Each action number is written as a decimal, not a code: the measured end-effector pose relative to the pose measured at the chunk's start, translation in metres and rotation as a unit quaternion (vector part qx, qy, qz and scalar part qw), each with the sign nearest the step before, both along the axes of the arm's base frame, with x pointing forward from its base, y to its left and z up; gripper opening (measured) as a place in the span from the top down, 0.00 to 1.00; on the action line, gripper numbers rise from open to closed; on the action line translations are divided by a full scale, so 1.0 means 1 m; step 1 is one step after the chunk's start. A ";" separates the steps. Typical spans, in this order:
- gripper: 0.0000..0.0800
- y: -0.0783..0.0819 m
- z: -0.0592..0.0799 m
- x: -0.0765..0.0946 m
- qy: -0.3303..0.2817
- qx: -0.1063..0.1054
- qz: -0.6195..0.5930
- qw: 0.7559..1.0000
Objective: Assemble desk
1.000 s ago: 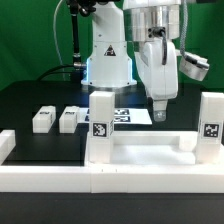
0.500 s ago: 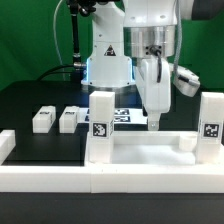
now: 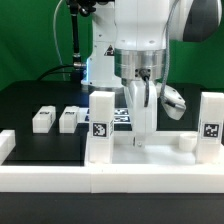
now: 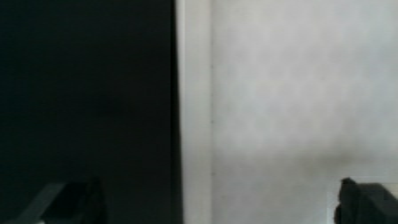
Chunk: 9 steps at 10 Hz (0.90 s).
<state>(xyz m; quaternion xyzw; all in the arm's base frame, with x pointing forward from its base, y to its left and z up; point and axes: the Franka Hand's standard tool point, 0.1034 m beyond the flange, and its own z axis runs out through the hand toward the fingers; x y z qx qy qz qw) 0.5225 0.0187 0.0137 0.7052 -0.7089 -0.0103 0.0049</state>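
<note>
On the black surface (image 3: 30,100), the arm (image 3: 140,45) has dropped over the tabletop panel (image 3: 160,158), fingers (image 4: 370,205) wide and empty, probably lining up a grasp.

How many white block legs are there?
4: one leg and another lie at the exterior view's left; two stand upright at the tabletop. The arm may hide more.

White rimmed tabletop panel (image 3: 150,153) lies flat on the black table (image 3: 30,95); left upright leg (image 3: 100,125) and right upright leg (image 3: 210,120), both tagged, stand at its near corners; first loose leg (image 3: 42,120) and second loose leg (image 3: 70,118) lie side by side toward the exterior view's left.
</note>
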 end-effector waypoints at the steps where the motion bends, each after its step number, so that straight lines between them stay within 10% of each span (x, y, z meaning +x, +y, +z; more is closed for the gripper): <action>1: 0.19 -0.002 -0.001 -0.001 0.001 -0.001 0.005 1.000; 5: 0.51 -0.001 -0.002 -0.001 0.002 -0.001 0.008 1.000; 7: 0.92 -0.001 -0.004 -0.006 0.010 0.000 0.007 1.000; 9: 0.92 -0.001 -0.004 -0.006 0.009 0.003 0.001 1.000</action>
